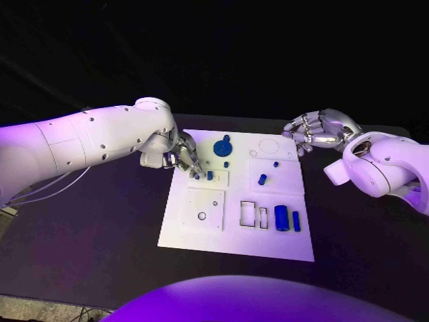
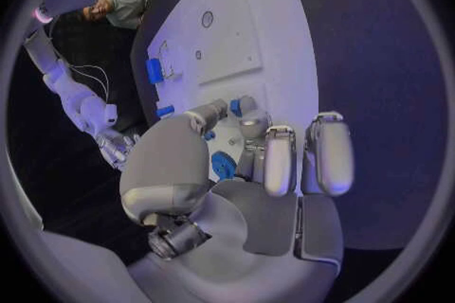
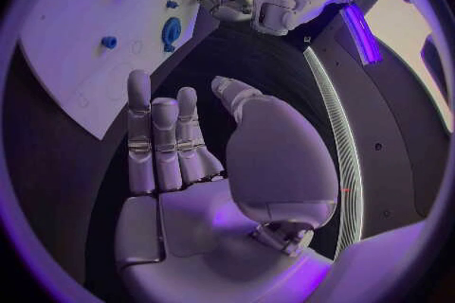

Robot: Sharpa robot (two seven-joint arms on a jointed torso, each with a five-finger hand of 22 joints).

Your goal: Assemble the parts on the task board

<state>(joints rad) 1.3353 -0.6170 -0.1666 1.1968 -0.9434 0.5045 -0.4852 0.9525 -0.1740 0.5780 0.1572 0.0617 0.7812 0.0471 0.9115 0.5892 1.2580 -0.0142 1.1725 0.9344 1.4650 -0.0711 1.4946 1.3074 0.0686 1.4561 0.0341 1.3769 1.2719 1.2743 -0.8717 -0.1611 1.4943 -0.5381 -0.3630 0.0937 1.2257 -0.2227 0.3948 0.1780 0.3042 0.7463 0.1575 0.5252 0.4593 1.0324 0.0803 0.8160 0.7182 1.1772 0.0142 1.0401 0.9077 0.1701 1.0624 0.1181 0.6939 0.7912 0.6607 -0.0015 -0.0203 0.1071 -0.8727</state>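
Note:
The white task board [image 1: 236, 231] lies in the middle of the table. My left hand [image 1: 184, 155] reaches down over its far left part, thumb and a fingertip pinching a small blue part [image 2: 234, 105] just above the board; a second small blue piece [image 1: 210, 176] stands beside the fingertips. A round blue part [image 1: 222, 147] sits at the far edge, a blue peg [image 1: 262, 179] near the centre, and two blue cylinders [image 1: 282, 218] on the near right. My right hand [image 1: 316, 131] hovers off the board's far right corner, fingers [image 3: 156, 136] apart and holding nothing.
Rectangular slots [image 1: 247, 213] and a square plate with a hole [image 1: 204, 209] mark the near half of the board. Black table [image 1: 369, 235] surrounds the board on all sides. The right wrist view shows the board [image 3: 76, 68] and my left hand [image 3: 227, 0] beyond it.

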